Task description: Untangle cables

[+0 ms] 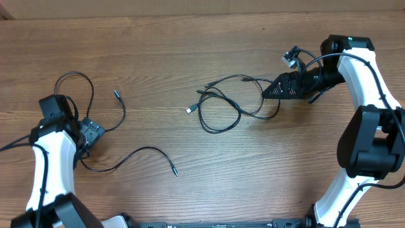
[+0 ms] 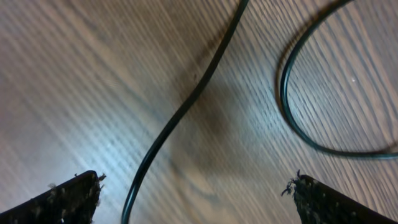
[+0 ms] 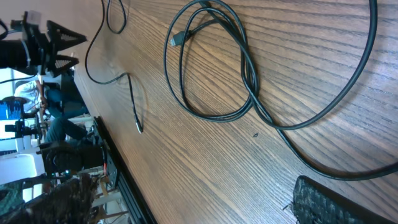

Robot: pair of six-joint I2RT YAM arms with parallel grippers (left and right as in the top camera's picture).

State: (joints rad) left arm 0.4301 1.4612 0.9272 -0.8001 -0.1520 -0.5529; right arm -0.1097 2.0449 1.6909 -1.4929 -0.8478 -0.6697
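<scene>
– Cables, thin flexible black cords with small plugs [image 1: 221, 109], lie in two lots on the brown wooden tabletop [image 1: 190, 44]: a tangle of overlapping loops right of centre, and a looser cord [image 1: 149, 148] at the left. What could spoil this?

– The right fingers [image 3: 336, 202] stand wide apart, holding nothing, well above the tangle's right edge. Strands run doubled there, so closing could catch two at once. A pull would then drag the whole bundle or cinch the loops tighter.

– And the ends?

– One small plug [image 1: 190, 109] lies at the tangle's left side. Drawn back through a loop, it would likely snag.

– The left side?

– The left fingers [image 2: 68, 196] are spread wide too, empty, with a strand [image 2: 180, 118] running between them on the wood. It lies flat and thin. A shallow close may slip off it, and a deep one may scrape the tabletop.
</scene>
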